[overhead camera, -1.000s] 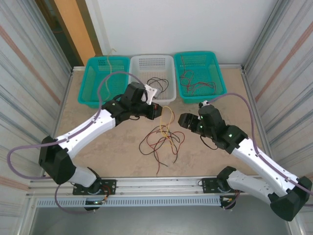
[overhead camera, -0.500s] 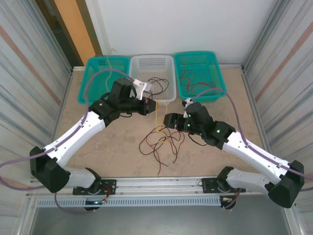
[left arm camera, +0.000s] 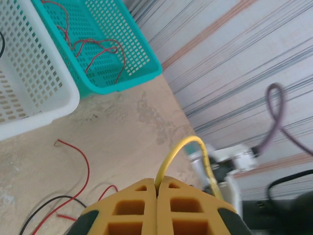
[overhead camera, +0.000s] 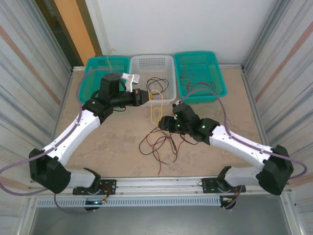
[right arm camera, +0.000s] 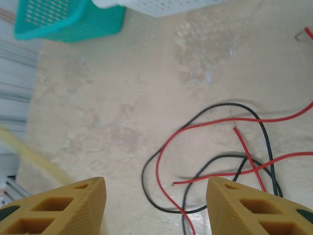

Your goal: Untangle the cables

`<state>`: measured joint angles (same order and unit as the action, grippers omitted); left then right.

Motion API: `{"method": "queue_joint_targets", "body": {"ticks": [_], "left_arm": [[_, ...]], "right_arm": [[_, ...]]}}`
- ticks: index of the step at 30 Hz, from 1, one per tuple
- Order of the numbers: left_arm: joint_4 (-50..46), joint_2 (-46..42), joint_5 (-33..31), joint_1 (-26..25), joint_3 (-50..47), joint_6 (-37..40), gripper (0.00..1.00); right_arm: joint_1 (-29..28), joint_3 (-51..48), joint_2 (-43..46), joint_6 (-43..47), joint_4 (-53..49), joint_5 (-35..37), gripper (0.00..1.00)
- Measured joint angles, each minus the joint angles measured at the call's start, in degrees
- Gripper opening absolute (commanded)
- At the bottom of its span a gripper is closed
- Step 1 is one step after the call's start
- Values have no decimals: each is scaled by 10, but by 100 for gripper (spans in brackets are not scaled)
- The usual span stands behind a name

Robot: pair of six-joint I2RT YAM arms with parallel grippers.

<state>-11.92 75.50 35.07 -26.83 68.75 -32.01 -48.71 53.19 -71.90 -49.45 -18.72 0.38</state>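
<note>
Between the two arms, mid-surface [overhead camera: 117, 147], lie the cables [overhead camera: 159, 142]: red and black ones in loose, crossing loops. Above them the yellow cable [overhead camera: 156, 105] hangs in a long loop from the left hand [overhead camera: 148, 96], which is clamped flat on it just in front of the white basket [overhead camera: 151, 63]. At the left wrist, that cable [left arm camera: 188, 144] arches out of the closed tips of the left hand [left arm camera: 157, 183].

Over the heap's far edge the right hand [overhead camera: 163, 123] is spread wide and empty. Between its fingers its camera looks down on a red cable [right arm camera: 161, 152] and a black cable [right arm camera: 230, 104] lying across each other.

These wires look thin, light and limp. They probably won't hold a shape, and a pull on one will likely drag its neighbours wherever they cross. Smooth insulation may slide through the pads, so a firm pinch on a free stretch, away from the crossings or near a loose end, seems best.

Nearby, the white basket's front wall stands close to the left hand, with a black loop [overhead camera: 159, 83] inside it. A teal basket [overhead camera: 217, 73] to its right holds more red wire, and another teal one [overhead camera: 93, 68] sits to the left.
</note>
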Motion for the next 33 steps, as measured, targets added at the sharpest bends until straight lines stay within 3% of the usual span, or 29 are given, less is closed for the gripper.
{"method": "queue_joint_targets", "body": {"ticks": [12, 20, 29, 30, 31, 33], "left_arm": [[3, -16, 7, 126, 54, -8, 0], [-23, 42, -111, 211, 129, 17, 0], [-50, 198, -204, 273, 223, 29, 0], [-59, 212, -216, 279, 233, 33, 10], [-68, 226, -226, 285, 243, 40, 29], [-83, 250, -243, 296, 263, 49, 51]], "right_arm": [[38, -85, -3, -37, -12, 16, 55], [45, -79, -2, -39, -35, 25, 56], [36, -53, 12, -39, -75, 40, 56], [34, -53, 16, -39, -80, 42, 56], [33, -53, 20, -39, -83, 44, 56], [33, -53, 27, -39, -88, 46, 56]]}}
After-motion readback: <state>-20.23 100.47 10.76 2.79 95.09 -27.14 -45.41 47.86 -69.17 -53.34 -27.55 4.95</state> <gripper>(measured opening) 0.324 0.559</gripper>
